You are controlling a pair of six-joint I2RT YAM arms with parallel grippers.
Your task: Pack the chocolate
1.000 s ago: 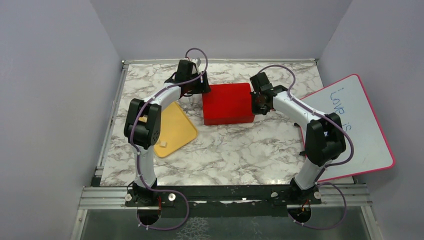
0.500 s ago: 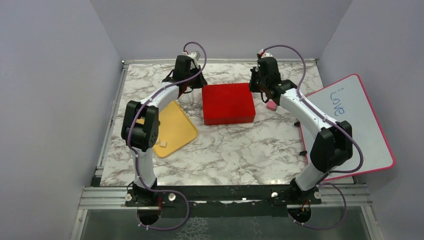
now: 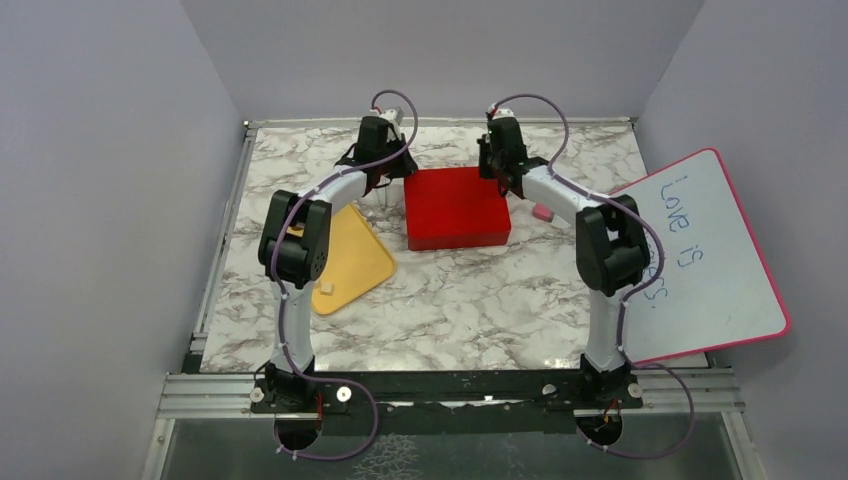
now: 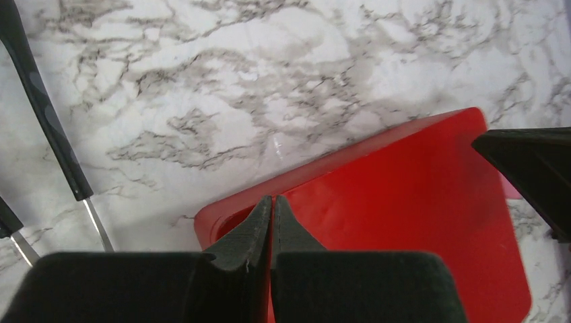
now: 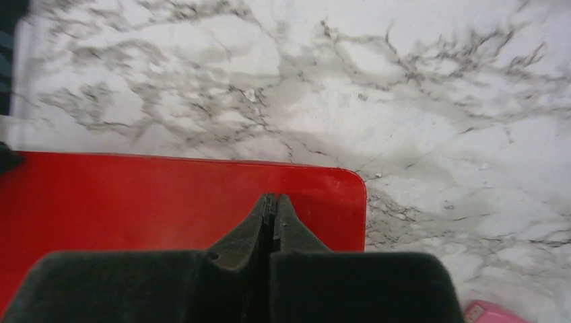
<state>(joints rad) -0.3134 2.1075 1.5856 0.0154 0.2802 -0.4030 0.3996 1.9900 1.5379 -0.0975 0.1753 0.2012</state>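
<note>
One chocolate cube (image 3: 326, 289) on tray (image 3: 356, 256), left pincer (image 4: 271, 200) shut

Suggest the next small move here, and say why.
Probably raise both a little, together, to test whether the top comes up. The left gripper and right gripper are shut at the far corners of the red box, which looks closed, while chocolate lies on the yellow tray. Whether either pinches the top is unclear.
</note>
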